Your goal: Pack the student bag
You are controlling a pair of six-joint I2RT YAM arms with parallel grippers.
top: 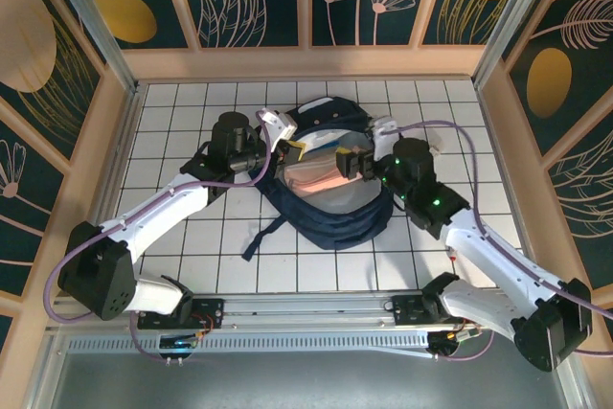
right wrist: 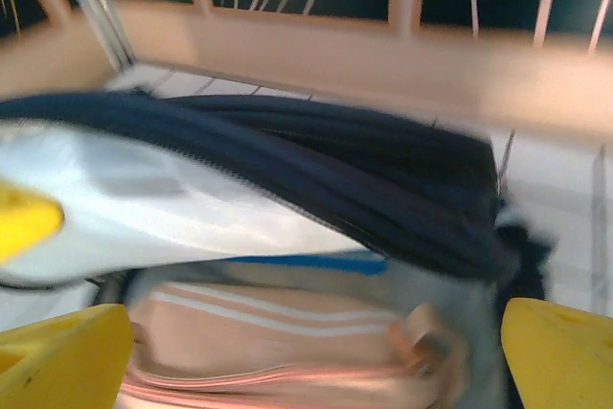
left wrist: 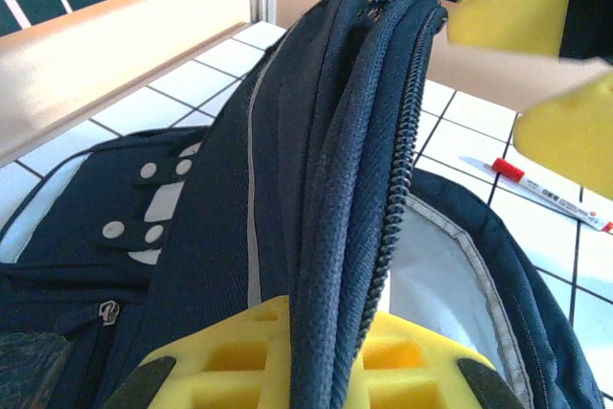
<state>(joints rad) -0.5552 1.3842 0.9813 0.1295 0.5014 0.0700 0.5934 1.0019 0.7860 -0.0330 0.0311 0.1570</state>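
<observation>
Both arms reach forward from the near edge of the table [top: 192,256] and bend in toward its middle. The left gripper [top: 278,141] is clamped on the zipper rim of the backpack [top: 330,222], which lies mid-table, and holds that side upright. The right gripper [top: 352,163] hangs over the backpack's mouth, fingers spread wide above a pink pouch [right wrist: 287,352] inside. A red-capped pen [left wrist: 536,193] lies near the backpack, its print too small to read.

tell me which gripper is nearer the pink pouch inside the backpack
Right. The right gripper hangs open just over the pink pouch inside the student bag; the left gripper sits beside it, clamped on the bag's rim.
</observation>
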